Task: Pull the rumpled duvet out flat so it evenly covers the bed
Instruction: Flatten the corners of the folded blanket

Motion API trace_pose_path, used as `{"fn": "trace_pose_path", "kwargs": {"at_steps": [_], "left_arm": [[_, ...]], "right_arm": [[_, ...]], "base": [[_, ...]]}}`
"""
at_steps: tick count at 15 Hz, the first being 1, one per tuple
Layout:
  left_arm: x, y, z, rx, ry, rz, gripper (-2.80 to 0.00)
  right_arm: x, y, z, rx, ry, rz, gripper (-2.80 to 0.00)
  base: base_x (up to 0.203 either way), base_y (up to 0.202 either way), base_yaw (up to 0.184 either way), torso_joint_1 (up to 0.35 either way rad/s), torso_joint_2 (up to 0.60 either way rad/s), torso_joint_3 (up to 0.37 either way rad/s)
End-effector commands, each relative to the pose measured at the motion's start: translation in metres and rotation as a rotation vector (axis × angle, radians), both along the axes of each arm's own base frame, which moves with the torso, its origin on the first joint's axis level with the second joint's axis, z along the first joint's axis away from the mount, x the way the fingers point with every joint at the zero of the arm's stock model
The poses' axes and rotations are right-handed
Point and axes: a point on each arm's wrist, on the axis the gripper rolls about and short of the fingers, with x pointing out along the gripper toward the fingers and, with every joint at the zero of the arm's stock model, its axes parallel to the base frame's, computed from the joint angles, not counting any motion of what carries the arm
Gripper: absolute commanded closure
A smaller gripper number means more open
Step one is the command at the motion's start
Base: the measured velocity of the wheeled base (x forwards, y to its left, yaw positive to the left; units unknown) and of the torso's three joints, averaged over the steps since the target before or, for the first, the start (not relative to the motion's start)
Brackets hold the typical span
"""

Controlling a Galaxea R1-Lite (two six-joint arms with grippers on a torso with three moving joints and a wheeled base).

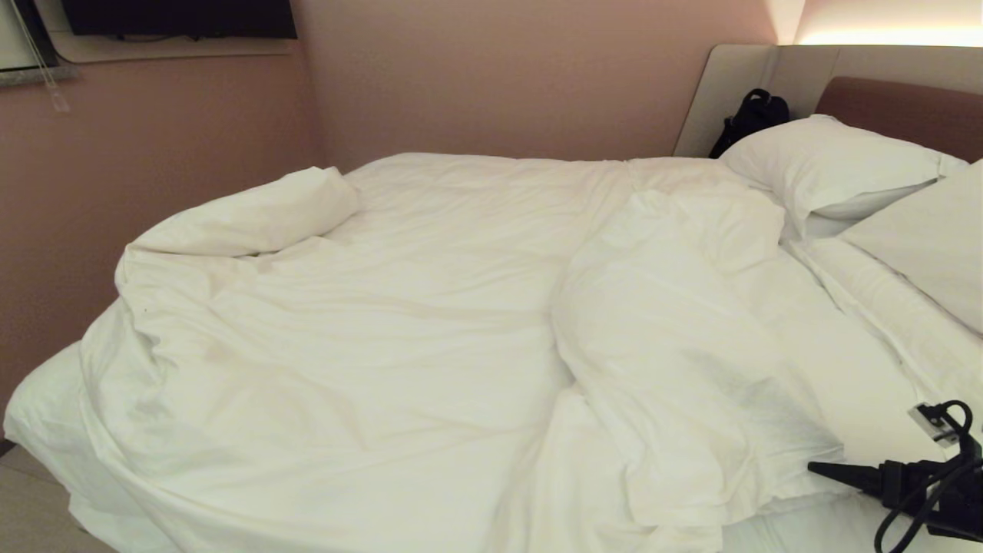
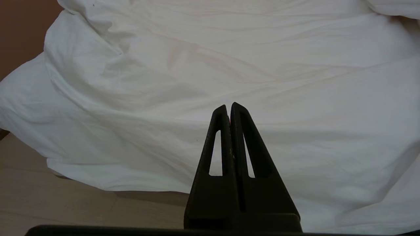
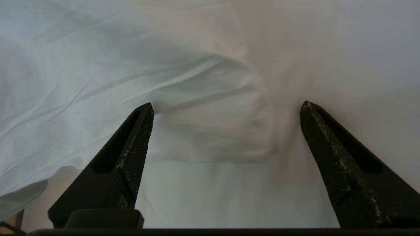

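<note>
Right hand point(image 3: 226, 108), spread wide and empty, faces the duvet point(image 1: 399, 322) fold just ahead of it on the bed point(image 1: 860, 407).

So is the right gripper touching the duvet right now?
Cannot tell. In the right wrist view the right gripper stands open around the duvet fold; no view shows contact or gap plainly.

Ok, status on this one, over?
Right tool open by the duvet edge, empty. Left tool shut, parked. Duvet rumpled, folded near the pillows. Nothing blocking.
</note>
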Motion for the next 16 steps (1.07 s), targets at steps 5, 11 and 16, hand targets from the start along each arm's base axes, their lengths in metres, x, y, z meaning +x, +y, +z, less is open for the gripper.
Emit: {"fn": "trace_pose_path", "kwargs": {"at_steps": [5, 11, 16], "left_arm": [[0.000, 0.000, 0.000, 0.001, 0.000, 0.000, 0.00], [0.000, 0.000, 0.000, 0.001, 0.001, 0.000, 0.00], [0.000, 0.000, 0.000, 0.001, 0.000, 0.000, 0.00]], "right_arm": [[0.008, 0.022, -0.003, 0.015, 0.013, 0.087, -2.80], [0.002, 0.025, 0.008, 0.025, -0.019, 0.099, 0.00], [-0.002, 0.025, 0.016, 0.014, -0.046, 0.094, 0.00]], "base": [[0.000, 0.000, 0.000, 0.000, 0.00, 0.000], [0.000, 0.000, 0.000, 0.000, 0.00, 0.000], [0.000, 0.000, 0.000, 0.000, 0.00, 0.000]]}}
